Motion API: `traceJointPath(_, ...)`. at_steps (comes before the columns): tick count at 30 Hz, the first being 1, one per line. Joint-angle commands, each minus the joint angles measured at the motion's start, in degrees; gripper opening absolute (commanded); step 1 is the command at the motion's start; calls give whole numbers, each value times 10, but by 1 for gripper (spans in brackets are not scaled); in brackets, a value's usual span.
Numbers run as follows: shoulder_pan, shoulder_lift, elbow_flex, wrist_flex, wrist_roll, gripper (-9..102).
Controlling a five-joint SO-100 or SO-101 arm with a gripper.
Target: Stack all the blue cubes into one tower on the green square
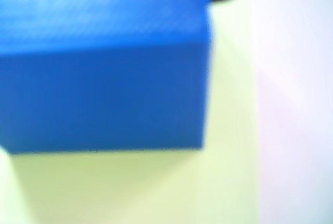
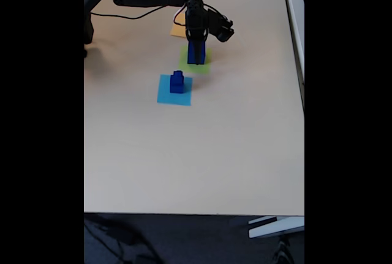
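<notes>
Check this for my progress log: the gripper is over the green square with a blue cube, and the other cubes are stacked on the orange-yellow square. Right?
Not quite. In the fixed view the other blue cubes stand on the light blue square, not the orange-yellow one. The gripper and its cube are over the green square.

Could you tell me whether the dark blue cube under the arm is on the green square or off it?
On it: the dark blue cube stands upright over the pale lime-green square patch in the fixed view.

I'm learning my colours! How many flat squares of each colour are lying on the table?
Orange-yellow square: 1
Green square: 1
Light blue square: 1
Total: 3 flat squares
</notes>
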Motion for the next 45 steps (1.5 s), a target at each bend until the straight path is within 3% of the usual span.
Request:
traceJointPath(1, -1, 48, -22, -23, -26, 41)
traceJointPath(18, 4, 136, -135, -197, -265, 43)
traceJointPath(36, 123, 255, 124, -162, -258, 29)
traceJointPath(45, 138, 291, 141, -107, -259, 22)
